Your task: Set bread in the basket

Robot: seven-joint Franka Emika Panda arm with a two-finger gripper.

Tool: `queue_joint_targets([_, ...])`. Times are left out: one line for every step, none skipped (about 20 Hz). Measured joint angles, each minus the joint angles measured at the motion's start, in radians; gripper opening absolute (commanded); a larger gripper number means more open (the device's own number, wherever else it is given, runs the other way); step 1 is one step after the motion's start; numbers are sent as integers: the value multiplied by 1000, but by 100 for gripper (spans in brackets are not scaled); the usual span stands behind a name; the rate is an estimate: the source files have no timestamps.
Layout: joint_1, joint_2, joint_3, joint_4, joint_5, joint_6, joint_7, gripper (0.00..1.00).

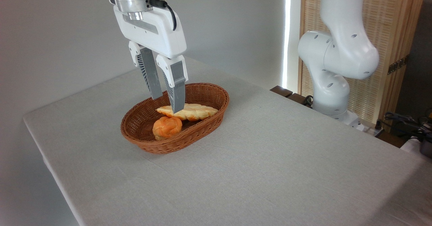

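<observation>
- Over the basket [206,118] I see my gripper [167,103], fingers apart, gripping nothing.
- Bread [194,111] lies inside the basket, the near fingertip well above it.
- A bun [166,127] sits beside the bread, touching it.

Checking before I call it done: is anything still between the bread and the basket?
Nothing visible. The bread already lies inside the basket, beside a small round bun. The gripper is open, fingers well above the loaf.
</observation>
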Motion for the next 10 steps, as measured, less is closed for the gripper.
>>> queue_joint_targets([-3, 0, 2, -1, 1, -2, 0, 100])
queue_joint_targets([-4, 0, 2, -1, 2, -4, 0, 100])
queue_joint_targets([-4, 0, 3, -1, 3, -5, 0, 100])
queue_joint_targets([-4, 0, 5, -1, 3, -5, 0, 100])
queue_joint_targets([-4, 0, 5, -1, 3, -5, 0, 100])
queue_joint_targets([-4, 0, 6, -1, 3, -6, 0, 100])
queue_joint_targets([-4, 0, 6, -1, 3, -6, 0, 100])
queue_joint_targets([-5, 0, 11, -1, 3, -6, 0, 100])
queue_joint_targets([-6, 0, 21, -1, 3, -6, 0, 100])
queue_joint_targets([-7, -1, 33, -1, 3, -6, 1, 100])
